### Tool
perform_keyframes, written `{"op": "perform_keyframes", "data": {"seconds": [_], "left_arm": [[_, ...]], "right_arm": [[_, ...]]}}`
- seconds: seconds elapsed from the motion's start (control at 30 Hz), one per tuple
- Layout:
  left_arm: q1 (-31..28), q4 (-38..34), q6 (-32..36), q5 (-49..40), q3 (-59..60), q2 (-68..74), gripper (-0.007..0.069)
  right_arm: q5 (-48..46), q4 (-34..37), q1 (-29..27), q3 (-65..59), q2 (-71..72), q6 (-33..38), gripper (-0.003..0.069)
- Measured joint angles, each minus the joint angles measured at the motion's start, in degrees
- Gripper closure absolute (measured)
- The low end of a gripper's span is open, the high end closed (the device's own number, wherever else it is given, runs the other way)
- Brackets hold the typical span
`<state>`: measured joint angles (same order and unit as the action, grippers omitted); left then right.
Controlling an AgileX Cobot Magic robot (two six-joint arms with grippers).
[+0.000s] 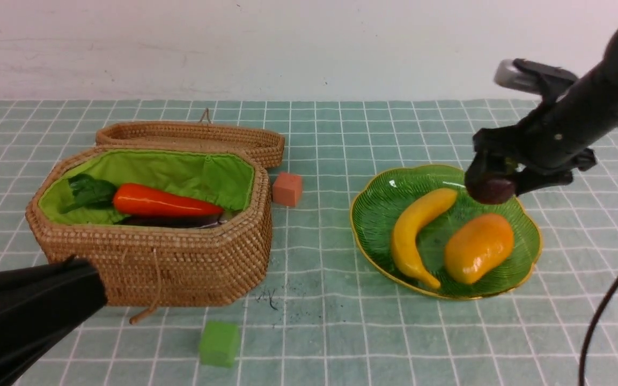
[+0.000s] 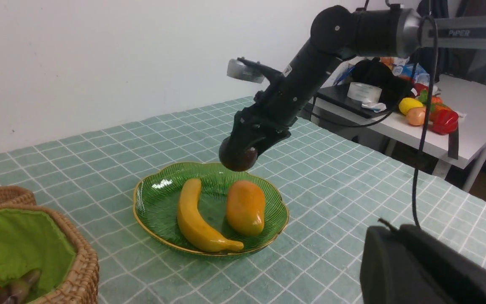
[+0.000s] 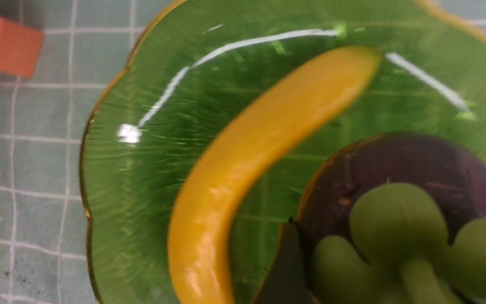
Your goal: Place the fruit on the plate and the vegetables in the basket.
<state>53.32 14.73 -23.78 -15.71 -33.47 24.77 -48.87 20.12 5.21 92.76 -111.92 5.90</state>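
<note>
Left arm (image 1: 24,311): nearest the camera at 7 o'clock on the surface; fingers in sight, closed on nothing.
Right gripper (image 1: 494,182): above the plate's 1 o'clock rim, fingers spread wide around the mangosteen (image 1: 491,190).
Mangosteen: between the fingers, held off the plate (image 1: 379,225).
Plate: at 3 o'clock, carrying banana (image 1: 413,236) and mango (image 1: 478,247).
Basket (image 1: 191,262): at 9 o'clock, lid open, holding the orange-red vegetable (image 1: 164,202) over the eggplant (image 1: 180,221).
</note>
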Motion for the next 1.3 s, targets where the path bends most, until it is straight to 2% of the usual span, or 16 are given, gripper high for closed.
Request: {"op": "perform_keyframes", "data": {"seconds": [0.2,0.23,0.37,0.57,0.67,0.7,0.73,0.8,0.93,1.0,1.07,1.3], "left_arm": [[0.0,0.0,0.0,-0.6,0.0,0.0,0.0605],[0.0,0.0,0.0,-1.1,0.0,0.0,0.0604],[0.0,0.0,0.0,-1.8,0.0,0.0,0.0603],[0.0,0.0,0.0,-2.0,0.0,0.0,0.0603],[0.0,0.3,0.0,-2.9,0.0,0.0,0.0603],[0.0,0.4,0.0,-3.0,0.0,0.0,0.0603],[0.0,1.3,-0.1,-3.5,0.0,0.0,0.0609],[0.0,2.2,-1.2,-4.1,0.0,-0.2,0.0627],[0.0,3.6,-3.1,-4.4,2.9,-3.2,0.0638],[0.0,4.7,-3.5,-3.7,5.7,-5.7,0.0638],[0.0,5.9,-4.6,-2.4,9.2,-7.9,0.0638],[0.0,8.3,-8.9,2.5,16.4,-10.7,0.0638]], "right_arm": [[4.3,-0.1,1.7,0.0,-2.9,0.0,0.0077],[4.4,-0.3,1.7,0.0,-3.1,0.0,0.0037],[3.6,-0.5,1.7,0.0,-3.0,0.0,-0.002],[-0.5,-1.4,1.7,-0.1,-0.3,0.0,-0.0001],[-4.5,-3.3,1.7,-0.1,6.3,0.0,0.0078],[-4.8,-3.4,1.7,-0.1,6.3,0.0,0.0078],[-8.4,-4.8,1.7,-0.1,10.8,0.0,0.0169],[-12.1,-5.9,1.7,-0.9,16.0,0.0,0.0262],[-17.7,-6.9,1.7,-7.4,28.6,0.0,0.052],[-18.3,-7.1,1.7,-13.2,36.3,-0.1,0.0627],[-18.3,-7.3,1.7,-19.0,42.7,-0.9,0.0666],[-18.6,-7.3,1.7,-41.7,72.3,-7.2,0.0671]]}}
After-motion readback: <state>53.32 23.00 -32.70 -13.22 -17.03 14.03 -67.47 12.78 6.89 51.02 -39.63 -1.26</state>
